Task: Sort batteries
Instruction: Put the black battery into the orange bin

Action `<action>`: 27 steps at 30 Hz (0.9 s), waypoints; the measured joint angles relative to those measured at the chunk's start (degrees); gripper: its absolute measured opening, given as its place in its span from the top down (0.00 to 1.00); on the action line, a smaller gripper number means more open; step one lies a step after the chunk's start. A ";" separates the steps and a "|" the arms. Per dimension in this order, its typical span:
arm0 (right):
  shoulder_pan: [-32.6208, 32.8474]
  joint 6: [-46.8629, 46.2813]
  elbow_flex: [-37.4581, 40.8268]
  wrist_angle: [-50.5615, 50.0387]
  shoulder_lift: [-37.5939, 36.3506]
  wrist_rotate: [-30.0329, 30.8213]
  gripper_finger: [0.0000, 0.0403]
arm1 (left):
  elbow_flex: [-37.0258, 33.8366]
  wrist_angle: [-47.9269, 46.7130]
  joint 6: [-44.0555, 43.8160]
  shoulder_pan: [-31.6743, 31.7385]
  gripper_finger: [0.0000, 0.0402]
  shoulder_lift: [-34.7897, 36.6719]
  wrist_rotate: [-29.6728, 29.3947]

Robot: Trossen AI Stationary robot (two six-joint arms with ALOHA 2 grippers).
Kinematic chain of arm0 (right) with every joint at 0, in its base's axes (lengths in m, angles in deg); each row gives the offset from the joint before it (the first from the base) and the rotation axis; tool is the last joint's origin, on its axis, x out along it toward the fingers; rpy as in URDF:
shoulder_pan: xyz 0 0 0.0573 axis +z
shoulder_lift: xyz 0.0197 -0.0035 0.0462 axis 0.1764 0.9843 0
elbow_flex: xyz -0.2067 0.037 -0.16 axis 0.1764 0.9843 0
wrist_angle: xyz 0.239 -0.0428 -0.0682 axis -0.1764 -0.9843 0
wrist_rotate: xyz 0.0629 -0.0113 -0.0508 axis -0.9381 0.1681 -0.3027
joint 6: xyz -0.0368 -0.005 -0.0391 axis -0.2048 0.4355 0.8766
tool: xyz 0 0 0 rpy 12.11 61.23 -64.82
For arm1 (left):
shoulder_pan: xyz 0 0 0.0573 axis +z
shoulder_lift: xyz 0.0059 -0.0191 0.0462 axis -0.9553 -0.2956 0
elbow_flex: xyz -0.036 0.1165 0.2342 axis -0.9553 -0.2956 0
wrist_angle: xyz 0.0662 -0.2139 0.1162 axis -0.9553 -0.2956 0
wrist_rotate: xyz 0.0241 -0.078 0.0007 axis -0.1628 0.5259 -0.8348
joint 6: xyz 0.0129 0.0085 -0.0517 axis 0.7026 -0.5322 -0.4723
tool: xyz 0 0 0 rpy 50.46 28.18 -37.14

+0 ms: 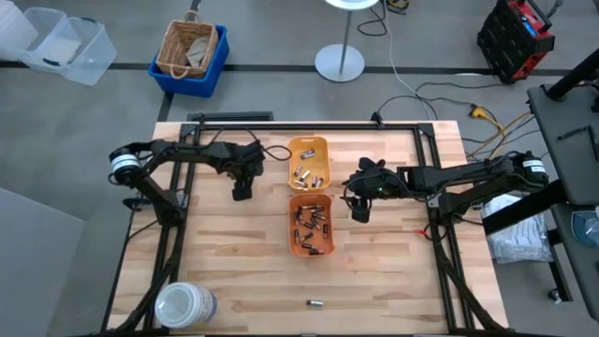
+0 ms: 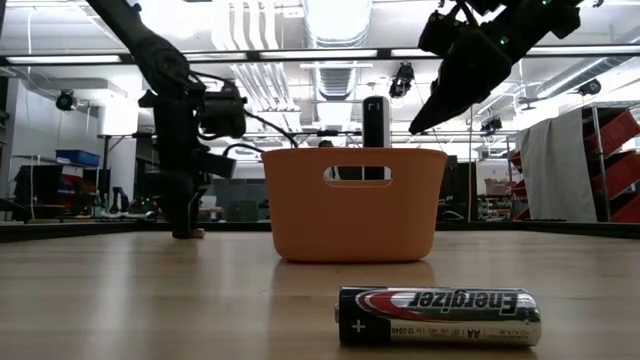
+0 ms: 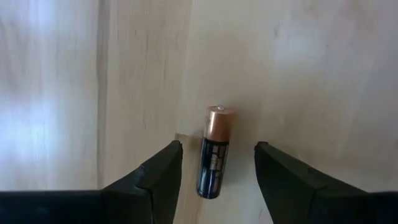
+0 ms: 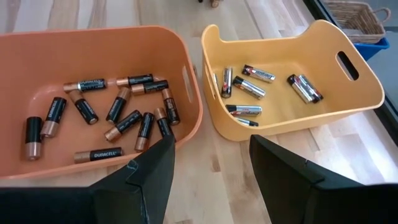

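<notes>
- My left gripper (image 1: 241, 192) hangs low over the counter (image 1: 234, 271), to the left of the yellow-orange tray (image 1: 308, 162), its jaws open.
- Between those open jaws lies a black battery with a copper end (image 3: 213, 152), flat on the wood; neither finger (image 3: 155, 177) touches it in my left wrist view.
- My right gripper (image 1: 359, 210) hovers just right of the orange tray (image 1: 311, 225), raised above the counter in the low view, jaws open and holding nothing.
- The orange tray sits directly next to the yellow-orange tray, on its side nearer the counter's front edge, and the two nearly touch.
- The orange tray holds the copper-topped black batteries (image 4: 118, 112), more than a dozen lying loose at all angles across its floor.
- The yellow-orange tray holds the silver batteries (image 4: 249, 87), a handful scattered on its floor.
- One more silver battery, with red and black bands (image 2: 438, 316), lies alone on its side on the counter, well apart from the orange tray and near the front edge.
- A white lidded jar (image 1: 183, 305) stands at the front left corner of the counter, far from both trays.
</notes>
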 joint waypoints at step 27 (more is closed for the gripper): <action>-0.02 0.60 -0.02 -0.12 0.00 0.08 0.50 | 1.31 -2.09 -5.21 -0.40 0.95 0.63 3.93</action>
